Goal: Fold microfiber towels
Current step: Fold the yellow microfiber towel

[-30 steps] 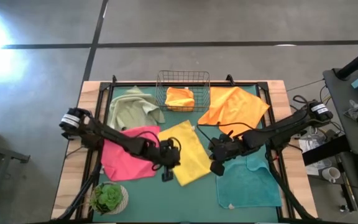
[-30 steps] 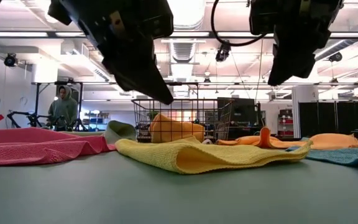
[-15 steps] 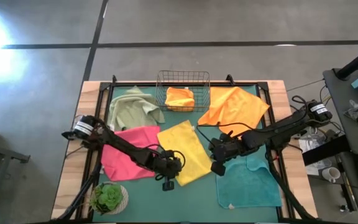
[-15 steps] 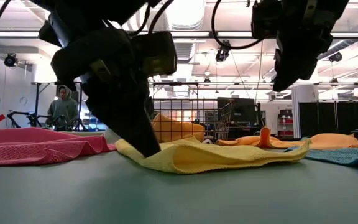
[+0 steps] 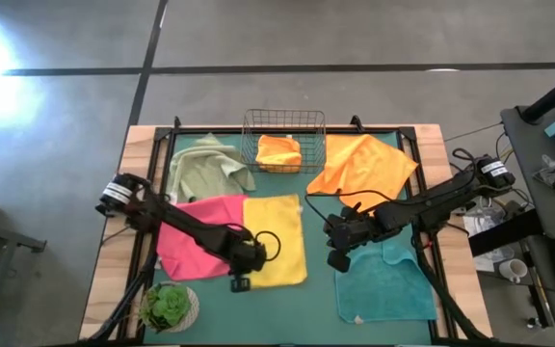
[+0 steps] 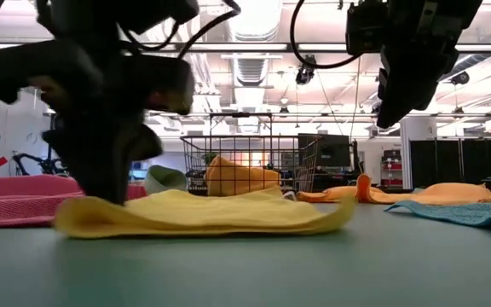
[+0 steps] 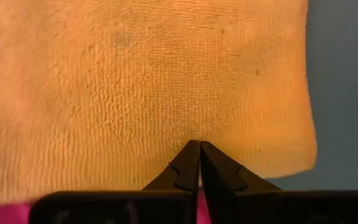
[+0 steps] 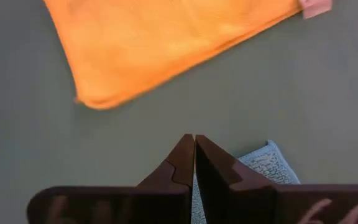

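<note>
- Left gripper (image 5: 240,282) sits at the near corner of the yellow towel (image 5: 276,239), far in front of the wire basket (image 5: 283,141). Its fingers are pressed tight together. You cannot tell if they pinch any cloth.
- Right gripper (image 5: 336,260) hangs in the air, also in front of the basket and more to the right. Its fingers are closed and hold nothing.
- Yellow towel lies flat, touching the pink towel (image 5: 189,241). The left arm covers part of the pink one.
- One orange towel (image 5: 279,150) sits folded inside the basket. The wires partly hide it.
- Another orange towel (image 5: 362,165) lies just right of the basket.
- Sage green towel (image 5: 202,170) lies bunched up just left of the basket.
- Teal towel (image 5: 385,284) lies far from the basket, at the near right. The right arm hides its top edge.
</note>
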Available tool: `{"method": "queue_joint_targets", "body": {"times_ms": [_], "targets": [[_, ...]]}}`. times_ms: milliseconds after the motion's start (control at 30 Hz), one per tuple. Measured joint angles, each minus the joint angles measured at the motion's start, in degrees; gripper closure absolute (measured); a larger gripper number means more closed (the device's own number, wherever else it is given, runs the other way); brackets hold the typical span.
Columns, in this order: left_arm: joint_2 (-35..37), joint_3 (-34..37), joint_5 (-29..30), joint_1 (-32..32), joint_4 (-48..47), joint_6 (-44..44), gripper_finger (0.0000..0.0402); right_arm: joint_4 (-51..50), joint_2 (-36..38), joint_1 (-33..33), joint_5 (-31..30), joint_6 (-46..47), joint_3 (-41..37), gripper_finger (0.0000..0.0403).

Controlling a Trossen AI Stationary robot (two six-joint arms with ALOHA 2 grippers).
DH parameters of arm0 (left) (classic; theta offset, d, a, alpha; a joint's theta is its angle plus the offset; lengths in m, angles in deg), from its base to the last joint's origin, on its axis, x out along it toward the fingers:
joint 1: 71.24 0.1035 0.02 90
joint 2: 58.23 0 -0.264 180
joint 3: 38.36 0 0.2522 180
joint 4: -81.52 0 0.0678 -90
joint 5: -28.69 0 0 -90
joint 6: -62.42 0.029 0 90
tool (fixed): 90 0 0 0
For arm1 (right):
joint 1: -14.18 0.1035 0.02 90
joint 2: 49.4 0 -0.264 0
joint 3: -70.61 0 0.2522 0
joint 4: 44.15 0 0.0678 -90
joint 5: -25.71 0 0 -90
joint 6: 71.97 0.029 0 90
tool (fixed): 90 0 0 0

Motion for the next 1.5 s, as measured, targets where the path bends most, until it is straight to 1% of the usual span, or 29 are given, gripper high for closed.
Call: {"method": "queue_joint_targets", "body": {"times_ms": [67, 200, 333, 467, 533, 633, 733, 833, 933, 1000, 1100, 1233, 1333, 1400, 1500], "targets": [[2.39, 0.07, 0.00, -0.04, -1.72, 0.30, 0.0400, -0.05, 0.00, 0.00, 0.00, 0.00, 0.00, 0.0394], [6.38, 0.07, -0.04, -0.10, -1.52, 0.56, 0.0400, -0.04, 0.00, 0.00, -0.02, 0.00, 0.02, 0.0394], [8.74, -0.02, 0.09, -0.10, 0.19, 3.26, 0.0400, -0.01, 0.00, 0.00, -0.02, 0.00, 0.00, 0.0394], [10.41, -0.17, 0.17, 0.02, 0.07, 2.91, 0.0390, 0.03, 0.00, 0.00, -0.02, 0.00, 0.00, 0.0394], [11.14, -0.17, 0.18, 0.18, -0.12, 1.84, 0.0374, 0.13, 0.00, 0.00, 0.00, -0.49, 0.00, 0.0394], [11.75, -0.17, 0.20, 0.19, -1.39, 1.63, 0.0338, 1.30, 0.00, 0.13, 0.01, -3.23, -0.01, 0.0394], [12.03, -0.17, 0.10, 0.18, -1.60, 1.46, 0.0298, 4.60, 0.00, 0.33, 0.05, -6.30, -0.02, 0.0394], [12.09, -0.17, -0.38, 0.16, -1.60, -1.15, 0.0258, 8.23, 0.00, 0.82, 0.19, -9.97, -0.02, 0.0391], [12.09, -0.17, -2.14, -0.42, -1.56, -2.41, 0.0234, 11.44, 0.00, 1.01, 3.01, -12.62, -0.02, 0.0376], [12.09, -0.17, -2.42, -1.67, -1.54, -2.06, 0.0230, 12.65, 0.00, 1.02, 4.72, -13.34, -0.02, 0.0358], [12.09, -0.17, -2.46, -4.12, -1.27, 0.55, 0.0228, 13.38, -0.22, 1.01, 5.54, -14.61, -0.02, 0.0322], [11.93, -0.17, 2.16, -7.72, -0.19, 1.69, 0.0228, 14.07, -1.02, 1.01, 5.54, -19.92, -0.02, 0.0273], [10.89, -0.19, 5.63, -9.82, 0.62, 1.70, 0.0228, 15.68, -1.64, 1.45, 5.72, -24.85, -0.09, 0.0246], [9.55, -0.19, 6.47, -10.61, 1.74, 1.72, 0.0228, 18.93, -3.08, 1.93, 5.74, -28.12, 0.01, 0.0234], [7.02, -0.18, 6.51, -11.11, 3.48, 1.68, 0.0228, 21.05, -5.33, 2.80, 6.08, -30.84, -0.02, 0.0227]]}}
